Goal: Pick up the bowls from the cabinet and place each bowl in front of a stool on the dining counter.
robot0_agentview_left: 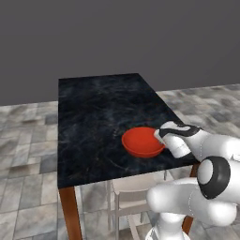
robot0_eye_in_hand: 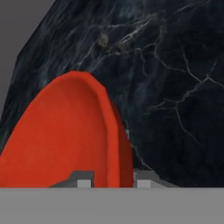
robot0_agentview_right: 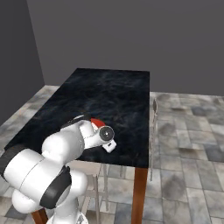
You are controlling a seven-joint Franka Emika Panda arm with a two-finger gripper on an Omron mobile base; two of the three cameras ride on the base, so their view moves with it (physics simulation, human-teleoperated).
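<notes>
We are pinching the red bowl's (robot0_agentview_left: 142, 142) rim with our gripper (robot0_eye_in_hand: 109, 180) on the counter (robot0_agentview_left: 93, 122), above a stool (robot0_agentview_left: 133, 190).

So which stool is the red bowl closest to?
The stool at the counter's near end, just below the red bowl; the other stool stands by the long side, farther away.

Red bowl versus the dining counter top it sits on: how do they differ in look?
The red bowl is plain, glossy and round; the counter top is black, grey-veined and rectangular. The bowl is curved and hollow; the top is flat. The gripper straddles the bowl's rim, not the top.
</notes>
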